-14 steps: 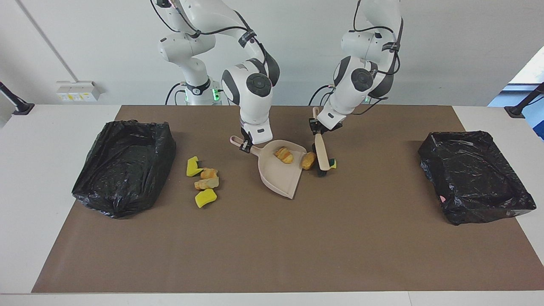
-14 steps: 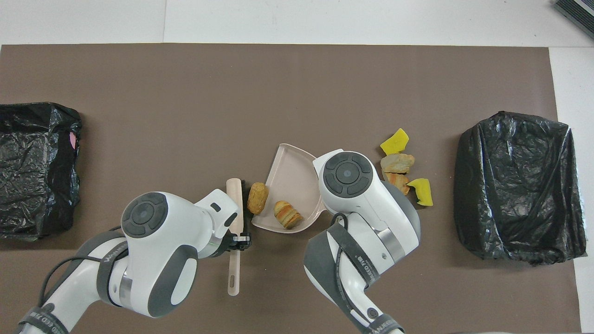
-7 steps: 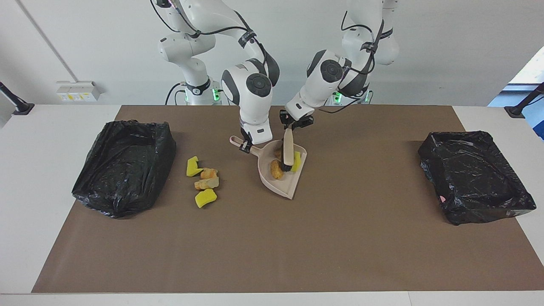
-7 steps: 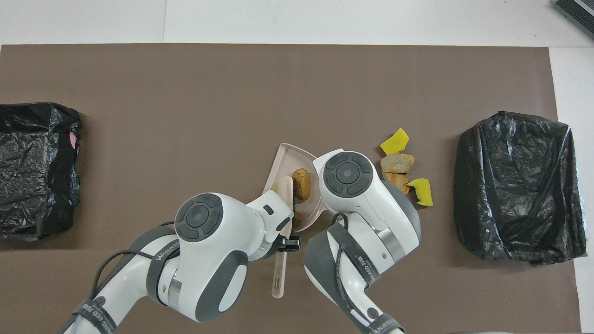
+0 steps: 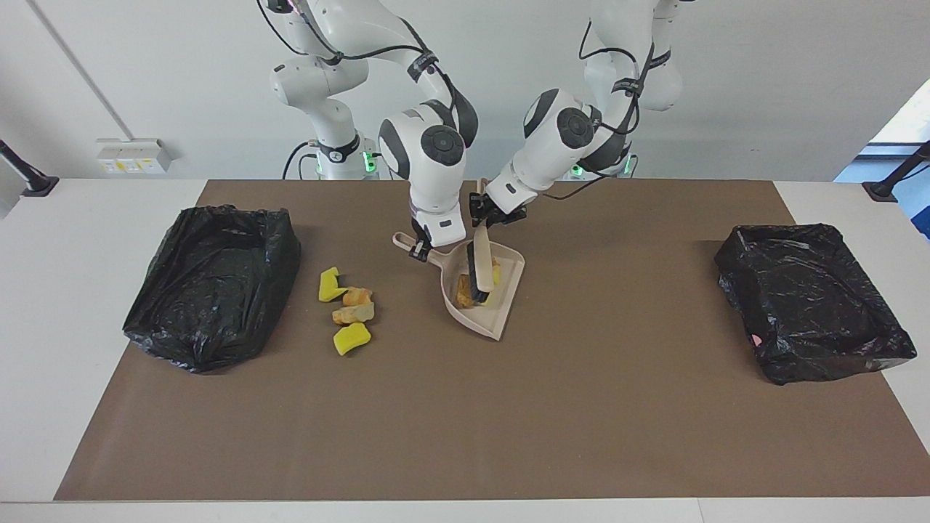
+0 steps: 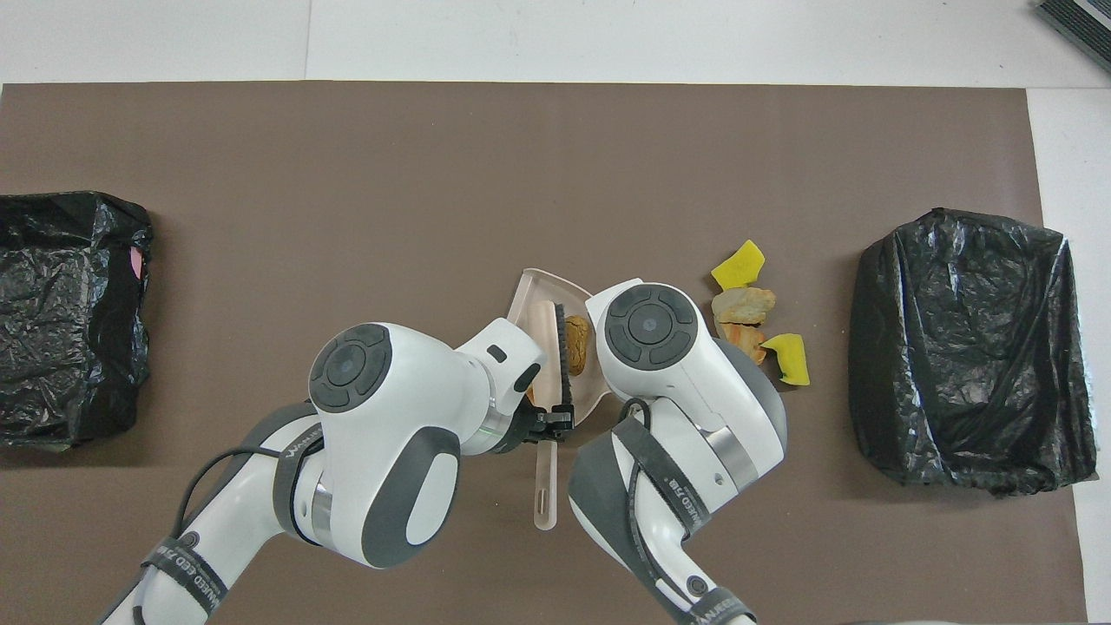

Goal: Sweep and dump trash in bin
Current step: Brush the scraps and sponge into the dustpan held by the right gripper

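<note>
A beige dustpan (image 5: 488, 316) (image 6: 531, 295) lies on the brown mat, and my right gripper (image 5: 418, 250) is shut on its handle. My left gripper (image 5: 481, 218) (image 6: 547, 425) is shut on the beige brush (image 5: 477, 265) (image 6: 545, 486), whose black bristles stand inside the pan. Some trash sits in the pan beside the bristles: a tan chunk (image 5: 463, 296) (image 6: 576, 343) and a yellow sponge piece (image 5: 495, 274). More trash (image 5: 347, 309) (image 6: 751, 317), yellow wedges and tan chunks, lies on the mat between the pan and the bin (image 5: 211, 283) (image 6: 963, 347) at the right arm's end.
A second bin (image 5: 810, 298) (image 6: 65, 312) lined with a black bag stands at the left arm's end of the mat. The brown mat (image 5: 465, 421) covers most of the white table.
My left gripper swept the brush toward the right arm's end, pushing a tan chunk and a yellow sponge piece off the mat into the dustpan. The right gripper and pan stayed put.
</note>
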Controlling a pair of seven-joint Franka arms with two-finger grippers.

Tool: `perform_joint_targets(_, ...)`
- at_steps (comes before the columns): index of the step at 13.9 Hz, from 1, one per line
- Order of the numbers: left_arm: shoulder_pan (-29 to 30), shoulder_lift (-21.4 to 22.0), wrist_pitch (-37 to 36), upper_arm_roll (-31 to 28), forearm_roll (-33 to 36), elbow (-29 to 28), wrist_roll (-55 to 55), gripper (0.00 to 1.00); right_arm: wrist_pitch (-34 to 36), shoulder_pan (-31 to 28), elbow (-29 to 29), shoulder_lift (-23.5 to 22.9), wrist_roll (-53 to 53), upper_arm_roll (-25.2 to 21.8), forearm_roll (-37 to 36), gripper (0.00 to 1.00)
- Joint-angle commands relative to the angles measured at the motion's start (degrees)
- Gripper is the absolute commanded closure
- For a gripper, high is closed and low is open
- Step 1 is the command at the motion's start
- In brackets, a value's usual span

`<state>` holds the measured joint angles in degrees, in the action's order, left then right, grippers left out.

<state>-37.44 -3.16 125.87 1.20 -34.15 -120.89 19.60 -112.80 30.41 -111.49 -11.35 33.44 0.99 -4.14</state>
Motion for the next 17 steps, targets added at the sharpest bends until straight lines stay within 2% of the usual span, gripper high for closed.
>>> perform_joint_targets(1,1.8,-0.2,-0.3,0.4,-3.5,0.6,-0.4,1.00,-0.9,-0.4,-1.3,1.2,1.4,0.2,-0.9,1.00)
perform_joint_targets(5,4.5,0.0,-0.4,0.7,-9.0,0.8,-3.3,1.00,-0.8,-0.4,-1.2,1.2,1.5,0.2,-0.9,1.00)
perform_joint_targets(9,4.7,4.1,-1.4,0.0,-8.5,2.2,-3.3,1.00,-0.8,-0.4,-1.1,1.2,1.4,0.2,-0.9,1.00)
perform_joint_targets(14,4.7,6.8,-5.8,-0.1,-8.5,2.2,-2.5,1.00,-0.8,-0.4,-1.1,1.2,1.4,0.2,-0.9,1.00)
perform_joint_targets(17,6.2,8.4,-12.4,-0.1,-7.0,1.8,-2.2,1.00,-0.8,-0.4,-1.1,1.2,1.4,0.2,-0.9,1.00)
